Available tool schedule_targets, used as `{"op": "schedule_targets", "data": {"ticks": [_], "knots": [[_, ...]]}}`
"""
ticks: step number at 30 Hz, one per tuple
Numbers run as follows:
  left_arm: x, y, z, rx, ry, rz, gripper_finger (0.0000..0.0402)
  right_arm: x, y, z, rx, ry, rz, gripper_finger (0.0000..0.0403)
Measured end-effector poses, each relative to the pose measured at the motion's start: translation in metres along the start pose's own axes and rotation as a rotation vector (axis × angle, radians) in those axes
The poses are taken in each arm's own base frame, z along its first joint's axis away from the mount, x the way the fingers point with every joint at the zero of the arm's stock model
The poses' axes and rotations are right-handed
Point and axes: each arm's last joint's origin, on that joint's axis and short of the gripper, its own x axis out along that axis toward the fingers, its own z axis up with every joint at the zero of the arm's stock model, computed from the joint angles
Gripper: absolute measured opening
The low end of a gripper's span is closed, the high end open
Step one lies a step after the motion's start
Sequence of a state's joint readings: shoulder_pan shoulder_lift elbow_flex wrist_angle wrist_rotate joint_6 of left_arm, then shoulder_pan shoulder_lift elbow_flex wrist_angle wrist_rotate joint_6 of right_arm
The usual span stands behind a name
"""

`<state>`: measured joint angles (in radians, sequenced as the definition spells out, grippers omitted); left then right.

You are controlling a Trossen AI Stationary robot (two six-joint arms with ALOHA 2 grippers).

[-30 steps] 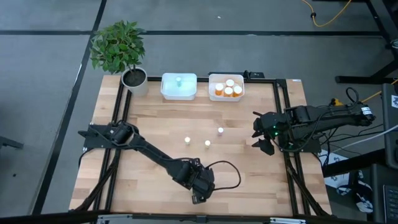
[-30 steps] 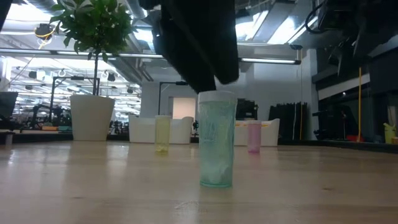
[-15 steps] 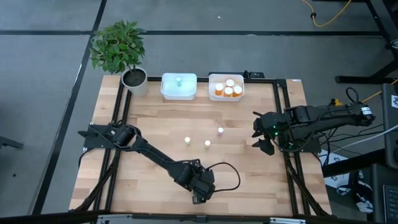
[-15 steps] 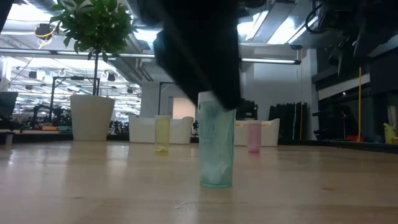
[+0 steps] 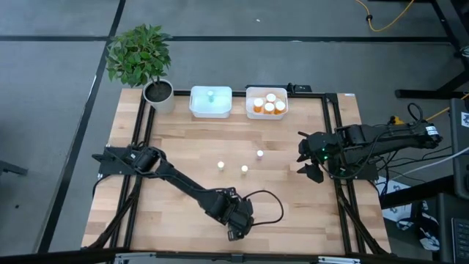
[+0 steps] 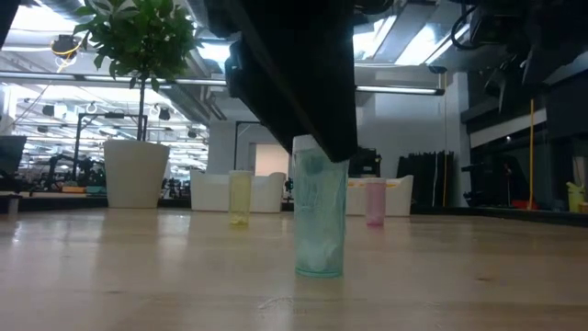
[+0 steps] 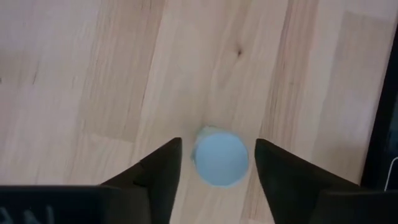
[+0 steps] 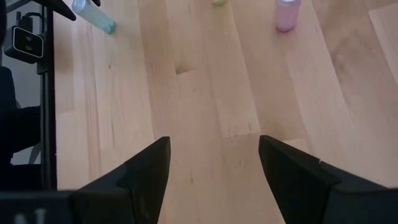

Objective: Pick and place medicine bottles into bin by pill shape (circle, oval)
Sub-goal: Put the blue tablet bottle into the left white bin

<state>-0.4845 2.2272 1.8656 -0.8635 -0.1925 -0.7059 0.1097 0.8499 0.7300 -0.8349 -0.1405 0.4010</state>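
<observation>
The left gripper (image 7: 216, 163), fingers parted and not yet touching, straddles the upright bluish bottle (image 7: 219, 156), probably light, rigid, tippy, best pinched just below its cap.

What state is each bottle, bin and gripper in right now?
left gripper: open, fingers either side of the bluish bottle's cap, not touching
bluish bottle: upright on table
right gripper: open, empty
three small bottles: upright mid-table
left bin: holds one bottle
right bin: holds orange bottles
</observation>
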Motion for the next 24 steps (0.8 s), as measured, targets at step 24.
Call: {"op": "schedule_targets", "data": {"ticks": [24], "knots": [[-0.089,0.054,0.041,-0.196,-0.083,0.012,0.0097,0.0,0.0,0.0,-0.021,0.001,0.0,0.0247]]}}
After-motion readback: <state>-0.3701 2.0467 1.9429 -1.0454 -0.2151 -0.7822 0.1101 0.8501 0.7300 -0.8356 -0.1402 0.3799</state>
